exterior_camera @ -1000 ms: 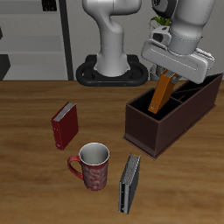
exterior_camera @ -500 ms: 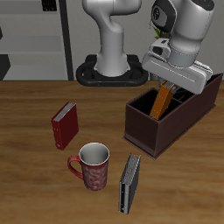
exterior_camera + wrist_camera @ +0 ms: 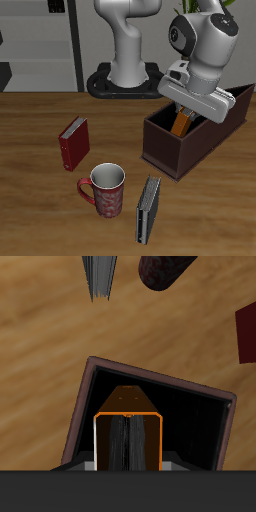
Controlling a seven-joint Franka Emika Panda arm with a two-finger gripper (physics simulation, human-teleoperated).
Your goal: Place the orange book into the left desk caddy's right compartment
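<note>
Dark grey book point(image 3: 148, 209): nearest the table's front edge, standing on edge, well apart from the left desk caddy.
Mug point(image 3: 104, 189): dark red, just beside the grey book, also well clear of the caddy.
Dark red book point(image 3: 72, 143): upright, nearer to the caddy than the mug.
Left desk caddy point(image 3: 163, 148): low maroon-brown open box with inner dividers; in the wrist view its rim point(image 3: 82, 406) frames the compartment below.
Orange book point(image 3: 181, 122): partly down inside the caddy, upright with a slight tilt; the wrist view shows its pale page edges point(image 3: 127, 441) between orange covers.
Gripper point(image 3: 190, 105): directly above the caddy, jaws closed narrowly on the book's upper end.
Which compartment: it looks like one at the caddy's end, but I cannot tell for sure.
Handling: likely light, stiff and thin; smooth covers could slip, so pinching across both covers near the top edge seems best.
Risk: a tilted book may catch on a divider.
</note>
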